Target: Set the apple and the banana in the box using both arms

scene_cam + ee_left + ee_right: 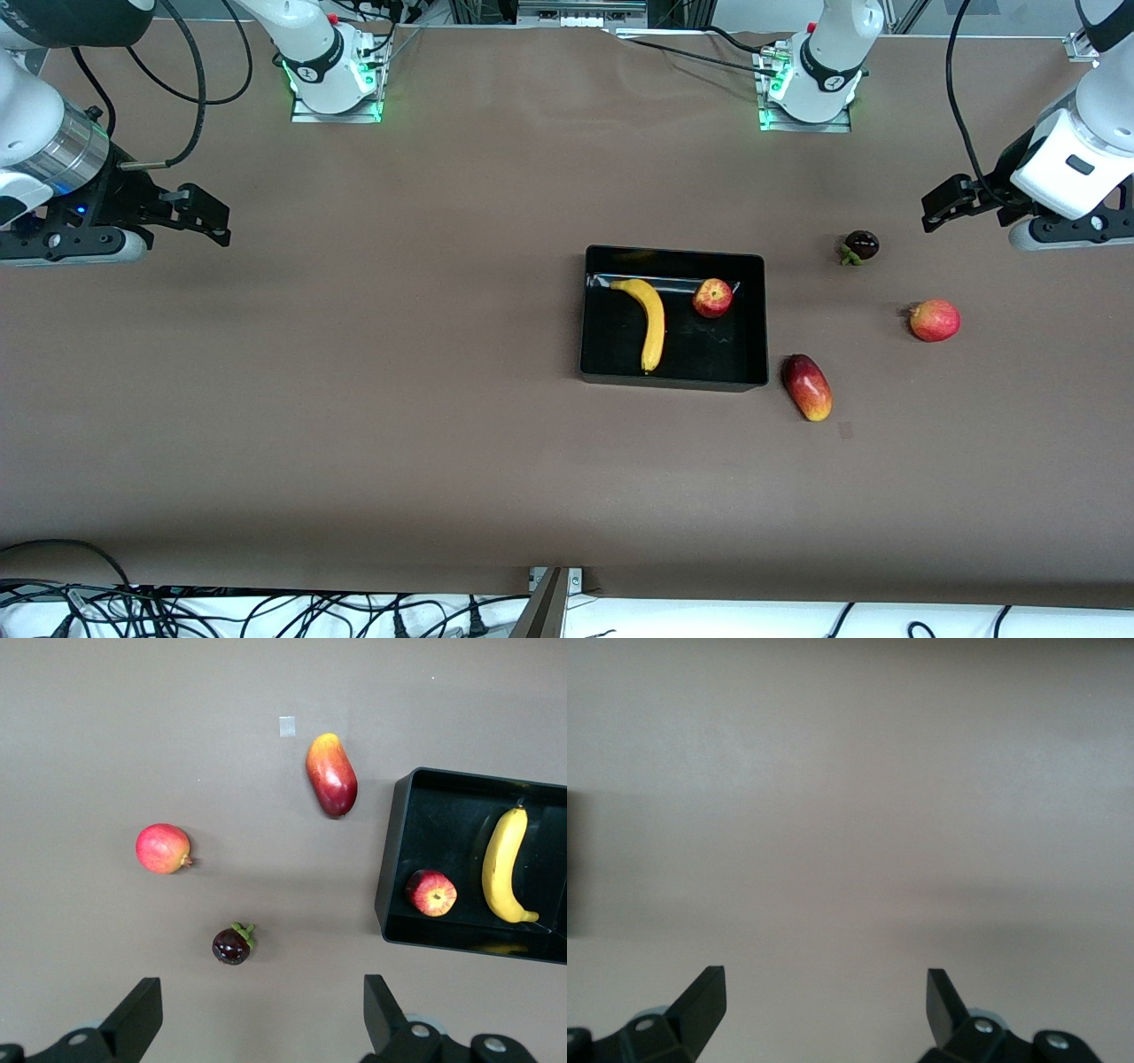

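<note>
Now: yellow banana [651,323] w/ dark tips & streaky red apple [712,298] in glossy black box [673,381]; left gripper [941,202] & right gripper [202,215] jaws spread, nothing held.

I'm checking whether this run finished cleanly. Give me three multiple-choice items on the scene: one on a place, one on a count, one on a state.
1. Where is the banana?
A. On the table beside the box
B. In the box
C. In the left gripper

2. How many fruits lie on the table outside the box?
A. One
B. Three
C. Five

3. How do the two grippers stand?
A. Both open and empty
B. Both shut on fruit
C. Left gripper shut on the apple

Key: 1 B, the banana lies on the box's floor beside the apple. 2 B, the dark round fruit, the round red fruit and the oblong red-and-yellow fruit lie toward the left arm's end. 3 A, the left gripper and right gripper show fingers spread with nothing between them.
</note>
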### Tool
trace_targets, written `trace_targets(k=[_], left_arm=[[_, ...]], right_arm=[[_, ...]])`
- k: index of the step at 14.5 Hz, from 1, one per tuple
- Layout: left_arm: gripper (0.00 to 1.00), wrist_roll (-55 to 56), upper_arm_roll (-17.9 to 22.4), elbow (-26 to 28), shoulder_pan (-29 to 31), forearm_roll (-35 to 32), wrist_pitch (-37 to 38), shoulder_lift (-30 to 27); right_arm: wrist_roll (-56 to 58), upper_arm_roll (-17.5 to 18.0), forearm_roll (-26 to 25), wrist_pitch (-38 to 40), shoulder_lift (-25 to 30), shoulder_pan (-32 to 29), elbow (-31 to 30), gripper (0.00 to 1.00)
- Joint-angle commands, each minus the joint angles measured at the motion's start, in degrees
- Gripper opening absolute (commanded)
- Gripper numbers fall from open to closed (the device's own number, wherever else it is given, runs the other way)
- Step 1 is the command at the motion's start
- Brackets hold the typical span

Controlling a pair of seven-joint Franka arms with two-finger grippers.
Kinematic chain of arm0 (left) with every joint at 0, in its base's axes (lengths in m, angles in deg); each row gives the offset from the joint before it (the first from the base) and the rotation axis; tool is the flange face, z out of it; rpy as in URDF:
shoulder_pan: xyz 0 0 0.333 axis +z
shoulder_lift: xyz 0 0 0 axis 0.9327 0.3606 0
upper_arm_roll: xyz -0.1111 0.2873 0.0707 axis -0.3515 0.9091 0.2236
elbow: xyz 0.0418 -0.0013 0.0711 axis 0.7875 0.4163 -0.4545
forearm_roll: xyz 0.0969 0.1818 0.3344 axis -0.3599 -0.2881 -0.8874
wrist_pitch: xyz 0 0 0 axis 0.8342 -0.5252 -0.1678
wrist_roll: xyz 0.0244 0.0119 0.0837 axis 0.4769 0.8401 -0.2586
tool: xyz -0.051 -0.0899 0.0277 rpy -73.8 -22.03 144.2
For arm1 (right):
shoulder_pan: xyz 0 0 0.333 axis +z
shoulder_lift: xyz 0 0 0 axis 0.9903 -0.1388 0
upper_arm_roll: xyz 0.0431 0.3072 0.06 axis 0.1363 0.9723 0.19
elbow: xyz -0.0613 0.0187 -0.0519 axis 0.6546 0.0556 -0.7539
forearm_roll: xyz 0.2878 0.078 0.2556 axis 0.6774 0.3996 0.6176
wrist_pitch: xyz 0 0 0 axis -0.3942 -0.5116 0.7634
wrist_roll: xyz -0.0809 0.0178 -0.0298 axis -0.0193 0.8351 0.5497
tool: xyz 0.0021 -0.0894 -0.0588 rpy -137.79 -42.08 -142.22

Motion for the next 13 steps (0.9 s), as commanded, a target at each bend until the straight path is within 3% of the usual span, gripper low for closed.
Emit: trace_targets(k=[1,13], left_arm=[[1.00,-1.65,0.51,-2.86,-0.08,0.91,0.84,2.01],[1.00,-2.00,0.42,-3.13,0.09,0.91,2.25,2.10]], right_arm=[[-0.34,0.17,-0.49,0.21,-0.35,0.04,0.99,1.00],[-0.34,0.17,-0.49,0.21,-0.35,0.04,0.99,1.00]])
